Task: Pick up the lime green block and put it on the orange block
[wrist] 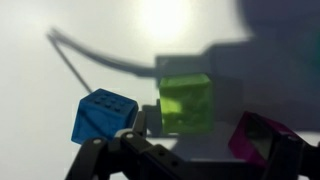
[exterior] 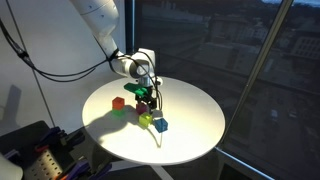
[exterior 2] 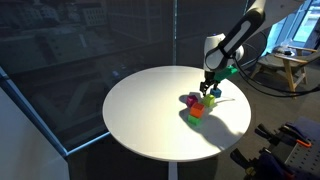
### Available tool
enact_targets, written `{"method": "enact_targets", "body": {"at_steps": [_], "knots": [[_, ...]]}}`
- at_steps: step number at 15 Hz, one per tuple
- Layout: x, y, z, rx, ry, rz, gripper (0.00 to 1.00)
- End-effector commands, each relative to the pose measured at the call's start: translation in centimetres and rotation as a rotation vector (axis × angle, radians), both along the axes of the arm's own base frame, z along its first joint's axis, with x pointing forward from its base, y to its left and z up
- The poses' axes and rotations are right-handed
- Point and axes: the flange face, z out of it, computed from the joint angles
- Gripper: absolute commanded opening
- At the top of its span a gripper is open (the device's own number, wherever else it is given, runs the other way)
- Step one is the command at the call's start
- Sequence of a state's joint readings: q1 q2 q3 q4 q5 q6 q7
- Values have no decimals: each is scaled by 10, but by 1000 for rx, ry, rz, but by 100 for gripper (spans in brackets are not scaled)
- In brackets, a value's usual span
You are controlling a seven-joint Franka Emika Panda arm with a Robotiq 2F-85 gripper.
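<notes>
The lime green block [wrist: 186, 102] lies on the white table, centred between my fingers in the wrist view. It also shows in both exterior views [exterior: 146, 120] [exterior 2: 211, 100]. The orange block [exterior: 118, 103] sits apart from it near the table's middle, and shows in an exterior view [exterior 2: 197, 111]; it is out of the wrist view. My gripper [wrist: 190, 165] is open and empty, hovering just above the lime green block [exterior: 149, 97] [exterior 2: 211, 88].
A blue block [wrist: 103, 117] [exterior: 160, 125] lies close beside the lime green block on one side and a magenta block [wrist: 257, 137] [exterior 2: 187, 99] on the other. The round white table [exterior: 190, 135] ends near a window; a cable's shadow crosses the tabletop.
</notes>
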State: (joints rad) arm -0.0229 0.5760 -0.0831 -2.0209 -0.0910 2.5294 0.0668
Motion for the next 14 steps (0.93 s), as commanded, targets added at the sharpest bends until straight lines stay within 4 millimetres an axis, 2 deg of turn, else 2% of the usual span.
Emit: {"method": "enact_targets", "body": {"at_steps": [1, 5, 14], "knots": [[1, -1, 1, 19, -13, 3, 100], [2, -4, 2, 45, -34, -2, 100], [3, -26, 0, 118, -84, -6, 100]]}}
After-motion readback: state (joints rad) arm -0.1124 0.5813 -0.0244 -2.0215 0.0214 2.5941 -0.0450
